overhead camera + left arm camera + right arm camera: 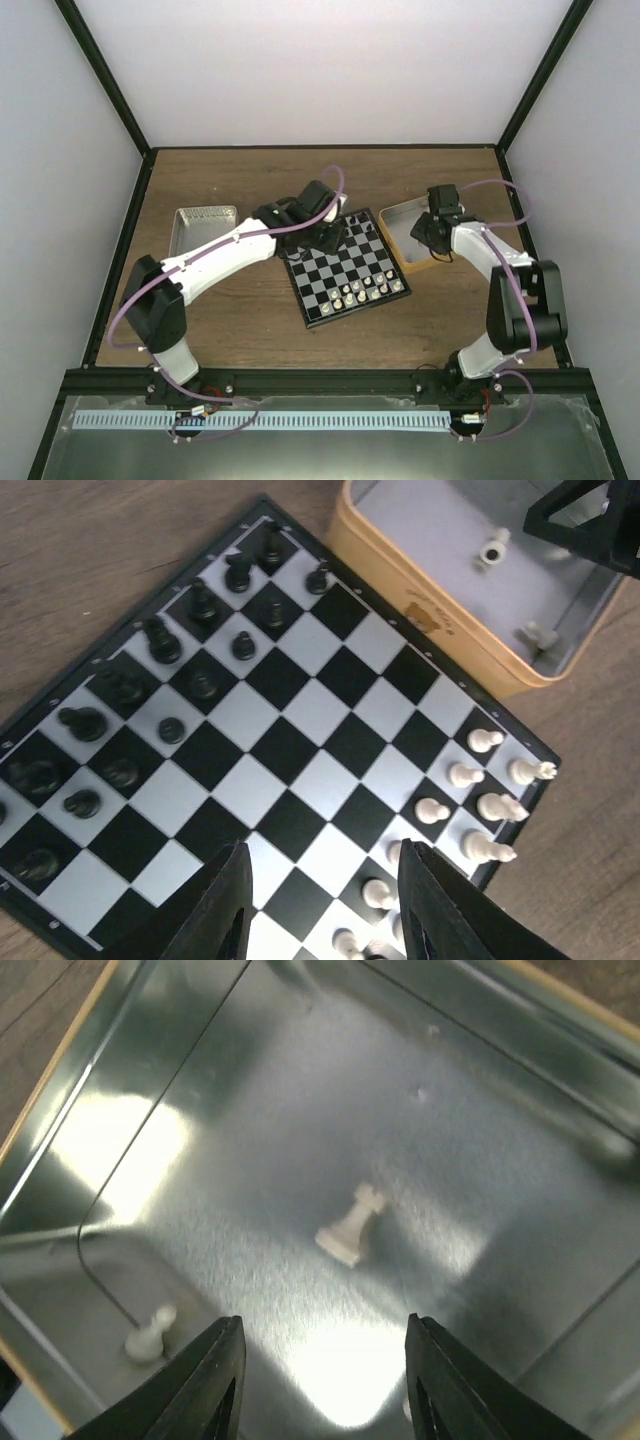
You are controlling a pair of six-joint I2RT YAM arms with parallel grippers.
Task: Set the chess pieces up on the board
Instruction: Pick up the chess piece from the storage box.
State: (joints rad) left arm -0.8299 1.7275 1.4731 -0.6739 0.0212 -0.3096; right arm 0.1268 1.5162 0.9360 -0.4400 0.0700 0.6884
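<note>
hovering above the board [350, 275], the left gripper [325, 920] hangs with its jaws partly apart and nothing between them; checked squares and a few white pieces show through the gap. the board lies askew in the middle of the wooden table [230, 320], between the two arms. black chessmen [160, 640] fill roughly two rows of squares along one side of it. cream-white chess pieces [465, 775] stand along the opposite side in two ragged rows. most of them are gathered toward the corner nearest the orange-tan tray [430, 610], with a few more close to the left fingertips.

that tray sits just beside the board's edge, and whether the two touch i cannot tell. the right gripper [325, 1390] is down inside it, close over the shiny metal floor, jaws partway open and empty. a tall white piece [350, 1225] with a notched top lies tipped on its side on the tray floor, just ahead of the fingertips and not between them. a white pawn [150, 1335] lies off to one side, near the tray wall. a silver tray [203, 228] rests on the table well apart from the board, on the far side of the left arm.
</note>
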